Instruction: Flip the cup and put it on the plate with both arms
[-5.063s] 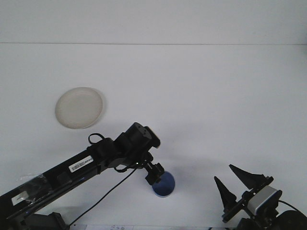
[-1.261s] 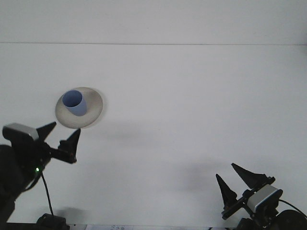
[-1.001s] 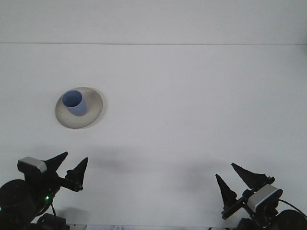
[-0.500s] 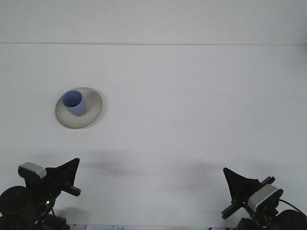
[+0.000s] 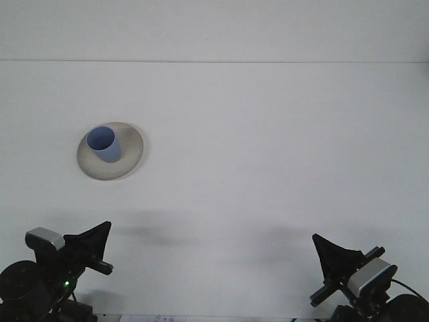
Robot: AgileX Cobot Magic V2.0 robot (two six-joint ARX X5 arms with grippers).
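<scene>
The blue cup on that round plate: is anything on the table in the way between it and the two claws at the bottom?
Nothing visible is. The small blue cup stands on the round cream plate, and only bare white table lies between it and the left gripper and the right gripper.

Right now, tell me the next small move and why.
Probably none beyond holding both arms parked. The blue cup stands on the plate, apparently upright. The left gripper and right gripper sit shut at the near table edge, well clear of it.
</scene>
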